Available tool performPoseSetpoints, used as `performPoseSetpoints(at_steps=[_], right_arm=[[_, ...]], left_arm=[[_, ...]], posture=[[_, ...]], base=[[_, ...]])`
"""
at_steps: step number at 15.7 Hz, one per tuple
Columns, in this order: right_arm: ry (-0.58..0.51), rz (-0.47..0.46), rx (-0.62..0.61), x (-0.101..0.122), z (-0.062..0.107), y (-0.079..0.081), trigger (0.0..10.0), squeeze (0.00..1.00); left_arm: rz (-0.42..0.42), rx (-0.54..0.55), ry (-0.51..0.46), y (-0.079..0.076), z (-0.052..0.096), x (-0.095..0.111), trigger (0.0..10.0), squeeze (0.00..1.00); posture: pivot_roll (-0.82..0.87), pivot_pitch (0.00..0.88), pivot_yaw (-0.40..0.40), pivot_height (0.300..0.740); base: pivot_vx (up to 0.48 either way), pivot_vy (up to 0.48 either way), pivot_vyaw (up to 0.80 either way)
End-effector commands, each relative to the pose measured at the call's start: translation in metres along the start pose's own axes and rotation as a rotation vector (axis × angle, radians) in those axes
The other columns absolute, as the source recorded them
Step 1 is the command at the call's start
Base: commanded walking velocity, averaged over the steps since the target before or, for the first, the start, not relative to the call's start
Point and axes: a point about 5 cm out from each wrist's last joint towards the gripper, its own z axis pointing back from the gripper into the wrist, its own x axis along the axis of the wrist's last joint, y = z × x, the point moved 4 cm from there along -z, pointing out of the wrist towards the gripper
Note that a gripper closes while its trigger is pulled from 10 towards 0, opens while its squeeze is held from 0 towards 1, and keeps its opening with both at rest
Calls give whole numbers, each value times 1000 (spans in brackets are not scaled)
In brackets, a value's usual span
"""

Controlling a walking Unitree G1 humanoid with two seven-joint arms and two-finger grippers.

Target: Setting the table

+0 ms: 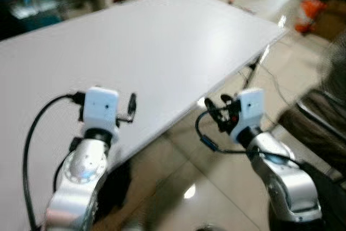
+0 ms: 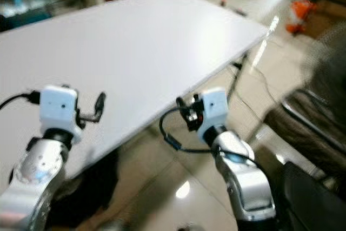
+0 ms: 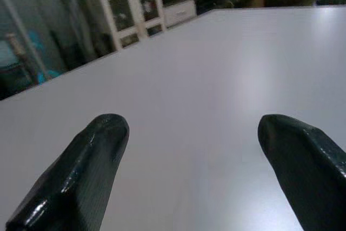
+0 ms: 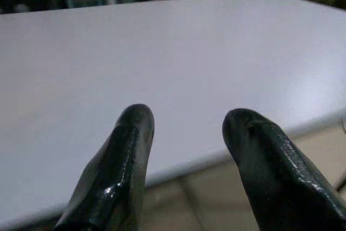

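The left end effector (image 3: pixel 189 150) hangs over the near edge of the white desk (image 1: pixel 162 41), fingers spread wide and holding nothing. The right end effector (image 4: pixel 186 128) sits just off the near edge above the tiled floor (image 1: pixel 216 187), fingers parted and holding nothing. A white cabinet (image 3: pixel 135 12) stands past the far edge.

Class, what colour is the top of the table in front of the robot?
The table top is plain white with no pattern, best seen in the left eye view.
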Motion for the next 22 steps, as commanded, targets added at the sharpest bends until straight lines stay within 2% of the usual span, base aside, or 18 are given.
performPoseSetpoints(at_steps=[1,4,9,10,11,13,14,15,16,18,19,22], right_arm=[[-8,-2,25,2,-3,3,10000,0],[-1,1,64,-1,-4,5,10000,0],[6,9,59,-5,0,-4,10000,0],[29,23,24,-6,-2,-9,10000,0],[17,-34,8,-2,-2,-11,10000,0],[-81,2,-123,14,-2,-25,10000,0],[-78,28,-224,14,-1,-35,10000,0],[-60,18,-258,10,-2,-39,10000,0],[-51,-43,-183,6,-3,-32,10000,0],[0,-45,-225,-5,0,-36,10000,0],[5,-80,-246,-8,1,-37,10000,0],[6,-77,-238,-5,-1,-35,10000,0]], left_arm=[[-35,15,4,2,2,1,10000,0],[-48,8,-6,3,3,6,10000,0],[-73,-21,-19,-3,-1,10,10000,0],[-66,-37,-12,-4,-3,9,10000,0],[-51,-29,-3,-2,-5,7,10000,0],[-93,-57,1,-7,-5,6,10000,0],[-99,-64,-7,-9,-5,7,10000,0],[-98,-64,-10,-10,-5,8,10000,0],[-92,-61,-7,-10,-5,7,10000,0],[-16,-50,7,-7,-5,5,10000,0],[-12,-59,4,-8,-5,5,10000,0],[10,-35,29,-6,-7,1,10000,0]], posture=[[13,64,-75,740],[14,58,-75,740],[22,50,-72,740],[14,46,-68,740],[11,46,-65,740],[12,48,-63,740],[8,49,-63,740],[8,48,-65,740],[8,48,-67,740],[9,49,-70,740],[8,49,-70,740],[1,49,-63,740]], base=[[0,480,800],[0,480,800],[0,480,640],[0,0,0],[0,0,0],[0,-240,0],[0,-480,0],[0,-480,0],[0,-480,0],[0,-124,0],[0,0,0],[-121,0,0]])
